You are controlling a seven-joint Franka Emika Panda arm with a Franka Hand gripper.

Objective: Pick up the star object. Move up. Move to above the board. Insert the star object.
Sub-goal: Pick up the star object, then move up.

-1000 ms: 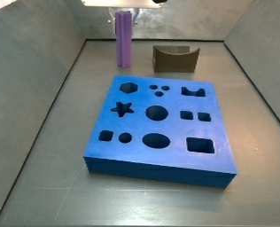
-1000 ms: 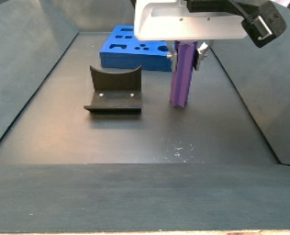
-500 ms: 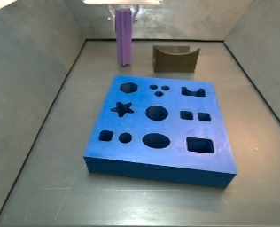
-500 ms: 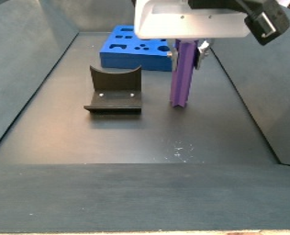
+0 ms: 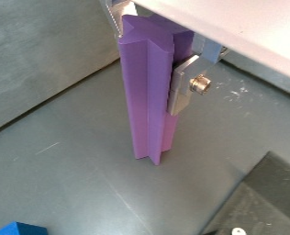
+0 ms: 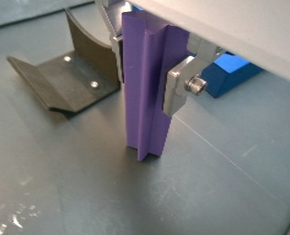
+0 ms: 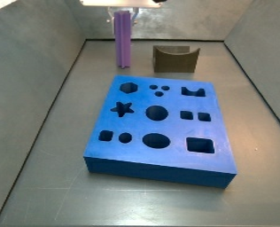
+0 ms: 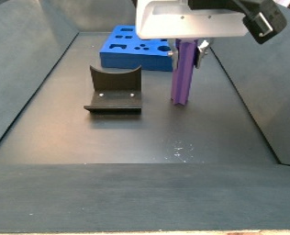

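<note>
**Star object upright in the hand, clear of the board**

Order of items follows the side view taken from the board end, near to far.

1. The board (image 7: 164, 126) lies flat on the dark surface (image 7: 59, 133) nearest that camera, its shaped holes uppermost and unfilled. In a wrist view only a blue corner (image 6: 228, 73) shows.

2. The fixture (image 7: 175, 58) stands beyond the board's far edge, right of centre, with a strip of bare surface between them. It is also seen in the opposite side view (image 8: 113, 90).

3. The star object (image 7: 125, 40) stands upright at the far end, left of the fixture and apart from the board. In both wrist views its lower end (image 5: 149, 158) sits at the surface; contact cannot be confirmed.

4. The hand (image 6: 142, 57) is clamped on the upper part of the star object. One silver finger (image 5: 182, 84) presses flat against its side. In a side view the white hand body (image 8: 196, 20) sits directly above the piece.
</note>
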